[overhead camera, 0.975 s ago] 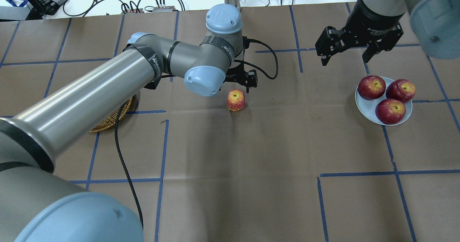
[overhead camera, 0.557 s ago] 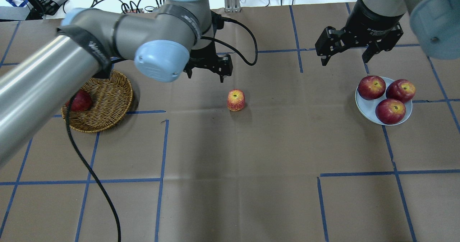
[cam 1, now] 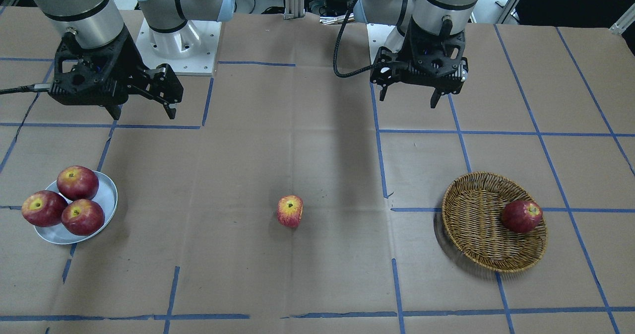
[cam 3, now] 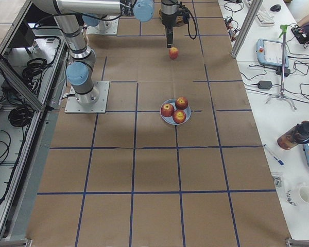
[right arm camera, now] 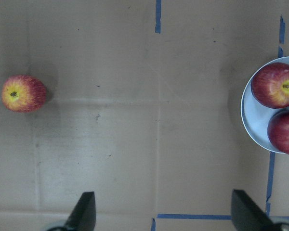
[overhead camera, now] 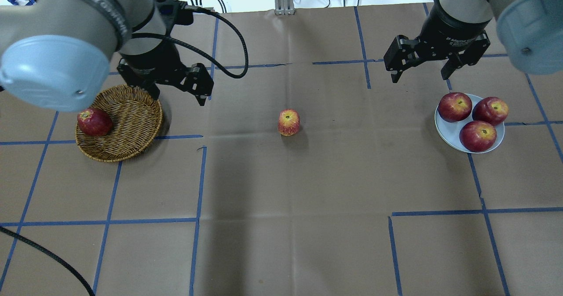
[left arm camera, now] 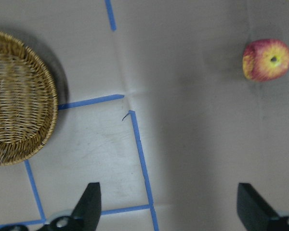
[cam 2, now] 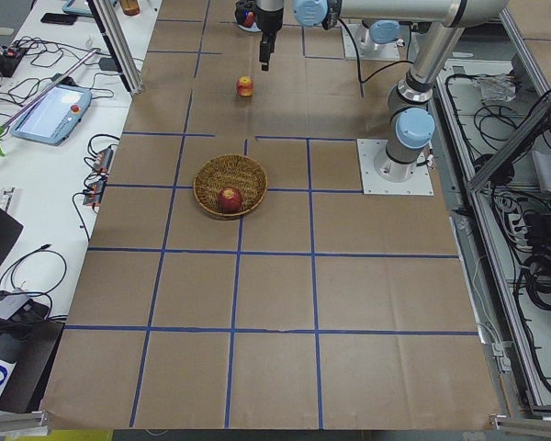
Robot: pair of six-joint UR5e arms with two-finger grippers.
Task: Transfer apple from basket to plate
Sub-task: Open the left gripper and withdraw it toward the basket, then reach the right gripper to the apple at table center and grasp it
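Note:
The apple point(overhead camera: 289, 122), light red with yellow streaks, stands alone on the brown paper at the table's middle; it also shows in the front view point(cam 1: 290, 211) and both wrist views point(left arm camera: 266, 59) point(right arm camera: 23, 93). The wicker basket point(overhead camera: 132, 120) point(cam 1: 476, 220) sits at the left. The pale blue plate point(overhead camera: 446, 131) point(cam 1: 108, 195) sits at the right. My left gripper point(overhead camera: 178, 96) point(cam 1: 408, 100) is open and empty, raised beside the basket's far right edge. My right gripper point(overhead camera: 418, 77) point(cam 1: 144, 115) is open and empty, raised beyond the plate.
One dark red apple point(overhead camera: 93, 122) lies at the basket's left side. Three dark red apples point(overhead camera: 478, 136) fill most of the plate. Blue tape lines grid the paper. The left arm's black cable point(overhead camera: 228, 45) loops over the table's far left part.
My left arm has swung back left, away from the streaked apple to beside the basket, uncovering the basket. The apple stays on the table. The right gripper has barely shifted.

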